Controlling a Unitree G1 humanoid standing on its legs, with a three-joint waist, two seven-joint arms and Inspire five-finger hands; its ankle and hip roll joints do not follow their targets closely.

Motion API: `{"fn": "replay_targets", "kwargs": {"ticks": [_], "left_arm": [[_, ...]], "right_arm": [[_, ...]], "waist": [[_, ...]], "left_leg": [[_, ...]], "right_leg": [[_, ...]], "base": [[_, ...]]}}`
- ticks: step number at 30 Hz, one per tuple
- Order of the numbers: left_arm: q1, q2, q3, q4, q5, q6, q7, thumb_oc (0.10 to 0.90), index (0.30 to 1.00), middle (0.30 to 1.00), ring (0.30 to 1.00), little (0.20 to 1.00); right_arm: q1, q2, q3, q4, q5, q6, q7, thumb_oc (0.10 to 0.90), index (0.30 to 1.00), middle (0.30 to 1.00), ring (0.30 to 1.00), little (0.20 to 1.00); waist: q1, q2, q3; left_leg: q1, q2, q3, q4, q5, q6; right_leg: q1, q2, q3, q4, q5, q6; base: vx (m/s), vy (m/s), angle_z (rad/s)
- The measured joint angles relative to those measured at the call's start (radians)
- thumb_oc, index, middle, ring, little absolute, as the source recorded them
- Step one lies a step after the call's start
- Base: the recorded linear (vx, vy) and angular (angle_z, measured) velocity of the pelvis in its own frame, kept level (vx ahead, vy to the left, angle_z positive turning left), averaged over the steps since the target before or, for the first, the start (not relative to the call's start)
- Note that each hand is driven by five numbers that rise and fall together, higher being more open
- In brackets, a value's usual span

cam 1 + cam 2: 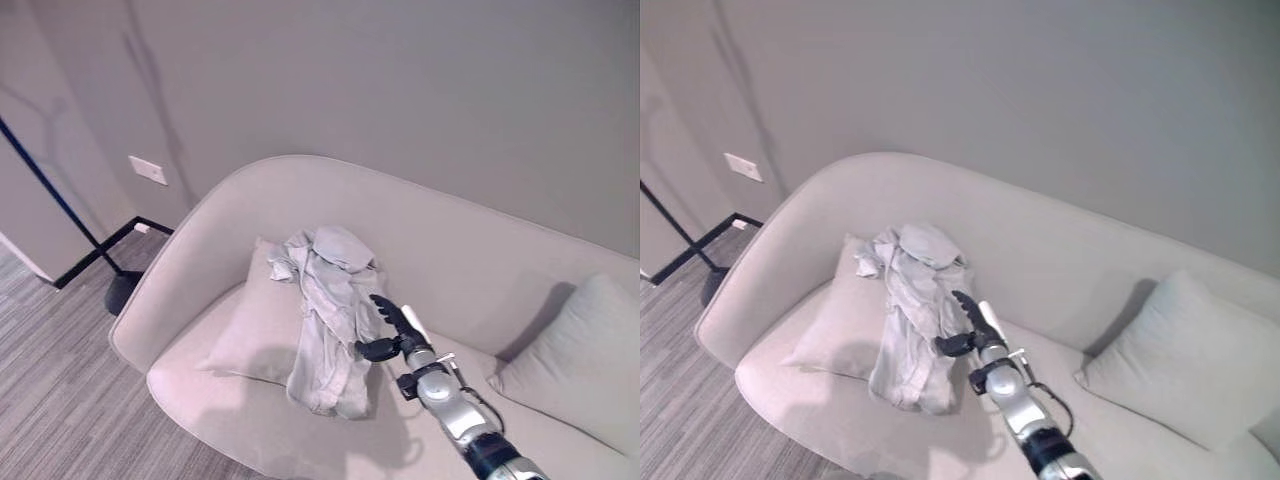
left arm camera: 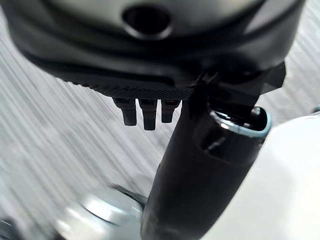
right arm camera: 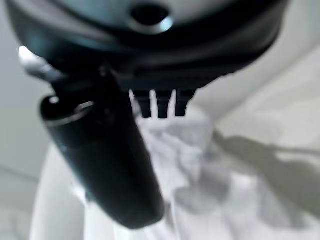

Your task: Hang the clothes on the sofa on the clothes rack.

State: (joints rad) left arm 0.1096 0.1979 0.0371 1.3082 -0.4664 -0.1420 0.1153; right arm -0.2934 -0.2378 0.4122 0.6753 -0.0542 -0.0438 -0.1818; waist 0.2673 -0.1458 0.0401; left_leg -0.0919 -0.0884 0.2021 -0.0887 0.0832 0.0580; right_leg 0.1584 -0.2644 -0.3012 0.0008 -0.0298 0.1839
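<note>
A crumpled light grey garment [image 1: 325, 320] lies draped over a cushion [image 1: 245, 340] on the left half of the beige sofa [image 1: 300, 190]. My right hand [image 1: 392, 325] is at the garment's right edge, open. Its fingers [image 3: 159, 105] are straight and its thumb [image 3: 110, 165] reaches toward the cloth [image 3: 200, 200]. The clothes rack [image 1: 60, 200] is a thin black pole on a round base, standing on the floor left of the sofa. My left hand [image 2: 200, 165] hangs over the striped floor with relaxed fingers [image 2: 145, 112], holding nothing.
A second cushion [image 1: 590, 360] leans in the sofa's right corner. Bare seat stretches between the two cushions. Grey striped carpet [image 1: 60, 380] covers the floor in front and to the left. A plain wall with a white socket plate [image 1: 148, 170] rises behind.
</note>
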Motion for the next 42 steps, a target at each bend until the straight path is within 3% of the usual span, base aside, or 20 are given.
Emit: {"fn": "replay_targets", "kwargs": {"ticks": [4,8,9,12,15,16,19,22,24,25,27,32,34,36,37,39,40,41,42], "left_arm": [[-0.007,0.004,-0.033,-0.014,-0.002,-0.017,0.007,0.8,0.9,0.9,0.9,0.9],[-0.038,0.0,-0.12,-0.011,0.015,-0.015,0.033,0.8,0.9,0.9,0.9,0.9],[-0.081,-0.005,-0.167,-0.017,0.045,-0.015,0.06,0.8,0.9,0.9,0.9,0.9],[-0.104,0.002,-0.197,-0.026,0.095,-0.019,0.098,0.8,0.9,0.9,0.9,0.9],[-0.172,0.011,-0.299,-0.087,0.16,-0.049,0.135,0.8,0.9,0.9,0.9,0.9],[-0.175,0.014,-0.31,-0.103,0.169,-0.06,0.136,0.8,0.9,0.9,0.9,0.9],[-0.179,0.013,-0.308,-0.092,0.171,-0.061,0.136,0.8,0.9,0.9,0.9,0.9],[-0.177,0.007,-0.308,-0.079,0.168,-0.058,0.137,0.8,0.9,0.9,0.9,0.9],[-0.189,0.008,-0.311,-0.05,0.154,-0.058,0.14,0.8,0.9,0.9,0.9,0.9],[-0.191,0.006,-0.31,-0.051,0.154,-0.056,0.141,0.8,0.9,0.9,0.9,0.9],[-0.187,0.01,-0.307,-0.046,0.154,-0.05,0.162,0.8,0.9,0.9,0.9,0.9],[-0.181,0.01,-0.264,-0.041,0.172,-0.047,0.182,0.8,0.9,0.9,0.9,0.9],[-0.177,0.012,-0.25,-0.061,0.215,-0.033,0.182,0.8,0.9,0.9,0.9,0.9],[-0.124,-0.003,-0.187,-0.06,0.257,-0.019,0.182,0.8,0.9,0.9,0.9,0.9],[-0.111,0.022,-0.186,-0.043,0.275,-0.014,0.176,0.8,0.9,0.9,0.9,0.9],[-0.094,0.026,-0.142,-0.018,0.284,-0.004,0.164,0.8,0.9,0.9,0.9,0.9],[-0.091,0.04,-0.132,-0.016,0.283,-0.005,0.163,0.8,0.9,0.9,0.9,0.9],[-0.081,0.044,-0.132,-0.054,0.283,-0.008,0.159,0.8,0.9,0.9,0.9,0.9],[-0.074,0.042,-0.133,-0.093,0.281,-0.007,0.158,0.8,0.9,0.9,0.9,0.9]], "right_arm": [[-0.138,0.031,-0.005,0.177,0.021,0.008,-0.054,0.8,0.9,0.9,0.9,0.9],[-0.257,0.028,-0.078,0.299,-0.033,0.048,-0.234,0.8,0.9,0.9,0.9,0.9],[-0.263,0.019,-0.095,0.25,-0.075,0.068,-0.304,0.8,0.9,0.9,0.9,0.9],[-0.212,0.014,-0.069,0.095,-0.166,0.091,-0.372,0.8,0.9,0.9,0.9,0.9],[-0.25,0.055,-0.038,0.19,-0.158,0.067,-0.422,0.8,0.9,0.9,0.9,0.9],[-0.283,0.076,-0.014,0.252,-0.131,0.05,-0.424,0.4,0.3,0.3,0.3,0.3],[-0.353,0.097,0.038,0.39,-0.101,0.03,-0.423,0.4,0.3,0.3,0.3,0.3],[-0.374,0.085,0.024,0.396,-0.083,0.032,-0.42,0.4,0.3,0.3,0.3,0.3],[-0.488,0.108,0.085,0.58,-0.074,0.03,-0.421,0.4,0.3,0.3,0.3,0.3],[-0.498,0.103,0.088,0.574,-0.071,0.039,-0.415,0.4,0.3,0.3,0.3,0.3],[-0.442,0.068,0.088,0.468,-0.053,0.047,-0.402,0.4,0.3,0.3,0.3,0.3],[-0.163,-0.035,0.057,0.002,-0.056,0.054,-0.345,0.4,0.3,0.3,0.3,0.3],[0.078,-0.168,-0.022,-0.265,-0.103,0.063,-0.316,0.4,0.3,0.3,0.3,0.3],[0.279,-0.235,-0.202,-0.47,-0.163,0.066,-0.296,0.4,0.3,0.3,0.3,0.3],[0.284,-0.244,-0.271,-0.453,-0.168,0.077,-0.309,0.4,0.3,0.3,0.3,0.3],[0.303,-0.272,-0.332,-0.537,-0.171,0.082,-0.289,0.4,0.3,0.3,0.3,0.3],[0.3,-0.262,-0.338,-0.562,-0.177,0.075,-0.292,0.4,0.3,0.3,0.3,0.3],[0.294,-0.263,-0.316,-0.576,-0.181,0.072,-0.276,0.4,0.3,0.3,0.3,0.3],[0.289,-0.265,-0.307,-0.58,-0.193,0.07,-0.257,0.4,0.3,0.3,0.3,0.3]], "waist": [[0.049,0.005,0.008],[0.063,0.034,0.061],[0.071,0.047,0.093],[0.045,0.05,0.138],[0.038,0.047,0.161],[0.037,0.048,0.162],[0.038,0.048,0.162],[0.04,0.047,0.161],[0.039,0.045,0.16],[0.04,0.045,0.159],[0.028,0.024,0.144],[-0.017,0.017,0.138],[-0.07,0.03,0.1],[-0.115,0.041,0.083],[-0.147,0.034,0.062],[-0.155,0.026,0.036],[-0.159,0.025,0.029],[-0.131,0.026,0.011],[-0.117,0.03,0.01]], "left_leg": [[-0.04,-0.022,-0.049,0.008,0.007,-0.008],[-0.102,-0.024,-0.083,0.024,0.016,-0.008],[-0.131,-0.02,-0.085,0.035,0.02,-0.009],[-0.142,-0.022,-0.077,0.037,0.035,0.01],[-0.165,-0.015,-0.056,0.036,0.035,0.008],[-0.168,-0.013,-0.05,0.034,0.033,0.006],[-0.176,-0.013,-0.05,0.033,0.029,0.0],[-0.177,-0.013,-0.055,0.031,0.026,-0.004],[-0.183,-0.01,-0.05,0.034,0.02,-0.01],[-0.183,-0.01,-0.049,0.032,0.022,-0.011],[-0.173,-0.01,-0.042,0.033,0.027,-0.004],[-0.115,-0.007,-0.029,0.03,0.021,0.009],[-0.073,0.007,-0.022,0.026,0.006,0.011],[0.016,0.012,0.028,0.01,-0.018,0.026],[0.036,0.012,0.05,0.02,-0.048,0.035],[0.078,0.016,0.123,0.017,-0.055,0.036],[0.088,0.013,0.143,0.019,-0.074,0.044],[0.088,0.021,0.173,0.026,-0.071,0.041],[0.082,0.031,0.178,0.032,-0.064,0.034]], "right_leg": [[-0.009,-0.003,-0.033,0.001,-0.003,0.004],[-0.039,0.0,-0.075,-0.004,-0.015,0.021],[-0.062,0.004,-0.079,-0.003,-0.015,0.02],[-0.077,-0.001,-0.078,-0.003,-0.015,0.02],[-0.108,0.001,-0.078,-0.006,-0.015,0.02],[-0.116,0.001,-0.078,-0.007,-0.015,0.02],[-0.123,0.001,-0.079,-0.007,-0.015,0.02],[-0.124,0.0,-0.079,-0.004,-0.015,0.019],[-0.135,0.002,-0.077,-0.003,-0.015,0.02],[-0.135,0.002,-0.076,-0.003,-0.015,0.019],[-0.131,0.0,-0.075,-0.002,-0.014,0.018],[-0.095,-0.005,-0.047,0.022,-0.009,0.014],[-0.103,-0.006,-0.048,0.094,-0.007,0.02],[-0.111,-0.042,-0.053,0.227,-0.021,0.037],[-0.134,-0.055,-0.051,0.283,-0.028,0.047],[-0.151,-0.103,-0.139,0.329,-0.036,0.056],[-0.14,-0.162,-0.208,0.371,-0.032,0.063],[-0.117,-0.231,-0.305,0.352,0.013,0.071],[-0.082,-0.244,-0.33,0.316,0.059,0.077]], "base": [[0.02,0.052,0.43],[0.01,0.062,0.27],[0.0,0.032,0.16],[-0.02,0.046,-0.05],[-0.04,0.063,-0.2],[-0.03,0.04,-0.21],[-0.01,0.008,-0.01],[-0.01,0.013,0.01],[0.01,0.015,-0.09],[0.0,0.0,0.0],[0.03,0.047,-0.02],[0.05,0.06,-0.1],[0.09,0.121,-0.29],[0.05,0.098,-0.75],[0.08,0.059,-1.06],[0.04,-0.02,-1.16],[-0.02,-0.052,-0.99],[0.0,-0.07,-0.62],[0.0,-0.079,-0.25]]}}
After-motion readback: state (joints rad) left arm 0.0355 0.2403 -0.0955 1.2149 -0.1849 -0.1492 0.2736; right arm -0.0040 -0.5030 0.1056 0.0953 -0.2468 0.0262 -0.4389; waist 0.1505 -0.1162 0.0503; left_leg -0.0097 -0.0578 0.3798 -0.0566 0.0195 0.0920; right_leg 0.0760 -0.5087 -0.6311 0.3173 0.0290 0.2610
